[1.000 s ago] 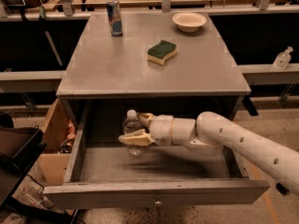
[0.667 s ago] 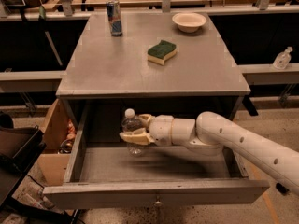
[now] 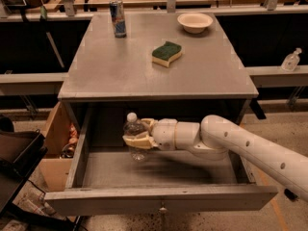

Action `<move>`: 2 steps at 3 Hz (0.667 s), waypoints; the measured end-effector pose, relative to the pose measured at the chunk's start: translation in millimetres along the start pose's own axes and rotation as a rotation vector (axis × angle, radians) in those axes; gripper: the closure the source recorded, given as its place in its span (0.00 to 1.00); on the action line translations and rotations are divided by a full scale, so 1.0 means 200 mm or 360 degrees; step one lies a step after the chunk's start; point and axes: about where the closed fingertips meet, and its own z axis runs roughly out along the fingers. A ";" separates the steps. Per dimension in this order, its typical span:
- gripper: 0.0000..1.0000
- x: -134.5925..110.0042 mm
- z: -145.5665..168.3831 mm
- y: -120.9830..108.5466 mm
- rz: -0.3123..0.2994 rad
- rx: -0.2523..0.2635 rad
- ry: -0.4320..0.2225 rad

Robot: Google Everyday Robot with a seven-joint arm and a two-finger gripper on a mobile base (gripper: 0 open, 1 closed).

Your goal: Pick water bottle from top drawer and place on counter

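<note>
The water bottle (image 3: 134,130) is clear with a white cap. It stands upright inside the open top drawer (image 3: 159,198), toward its back left. My gripper (image 3: 136,133) reaches in from the right on a white arm, and its tan fingers (image 3: 136,141) are closed around the bottle's body. The bottle's base rests on the drawer floor. The counter (image 3: 120,69) is the grey top right above the drawer.
On the counter stand a dark drink can (image 3: 117,18) at the back left, a white bowl (image 3: 194,22) at the back right and a green-and-yellow sponge (image 3: 167,54) in the middle. A small pump bottle (image 3: 291,60) sits on a shelf at right. Boxes stand at the cabinet's left.
The gripper and the bottle have hardly moved. Nothing on the counter has moved.
</note>
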 end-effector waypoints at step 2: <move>1.00 -0.57 -0.15 -0.02 -0.0026 0.0085 -0.0002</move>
